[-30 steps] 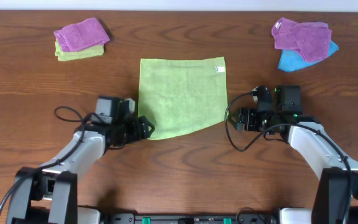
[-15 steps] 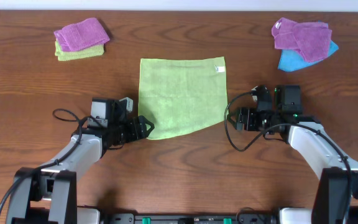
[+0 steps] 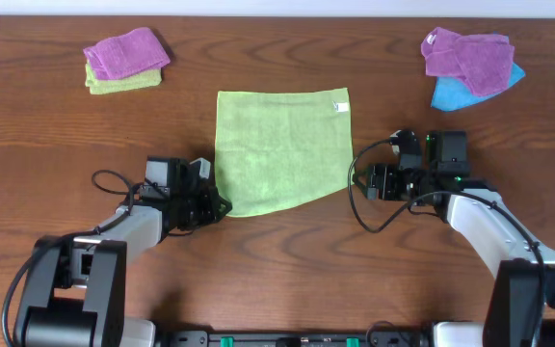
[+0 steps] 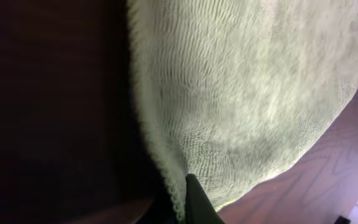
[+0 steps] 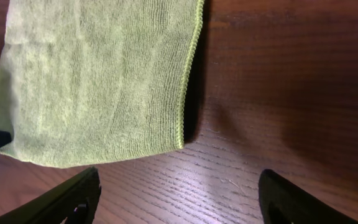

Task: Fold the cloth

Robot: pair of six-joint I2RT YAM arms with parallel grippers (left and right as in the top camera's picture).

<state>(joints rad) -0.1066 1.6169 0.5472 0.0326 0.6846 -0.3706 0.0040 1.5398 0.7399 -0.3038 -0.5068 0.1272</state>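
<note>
Bench (image 3: 27,145): dark wood grain.

The cloth (image 3: 282,145): lime green with a fuzzy nap, spread in a single layer at bench centre. Its far edge is straight. Its near edge slants, so the near-left corner reaches closer to the bench's near edge than the near-right corner does.

Far-left corner of the bench: purple towel (image 3: 126,51) on a folded yellow-green towel (image 3: 123,85). Far-right corner: purple towels (image 3: 465,58) over a blue towel (image 3: 449,94).

Left gripper (image 3: 218,204): clenched on the cloth's near-left corner.

Right gripper (image 3: 366,183): spread wide just beside the near-right corner, holding nothing.

White tag (image 3: 340,106): at the cloth's far-right corner, seen from overhead only.

Left wrist view: the cloth's edge runs down into a dark fingertip (image 4: 194,200), a pinch the overhead view does not resolve. The ribbed weave is legible.

Right wrist view: the stitched hem (image 5: 188,81) ends at a corner lying flat on the wood, with both fingers (image 5: 67,199) clear of it.
</note>
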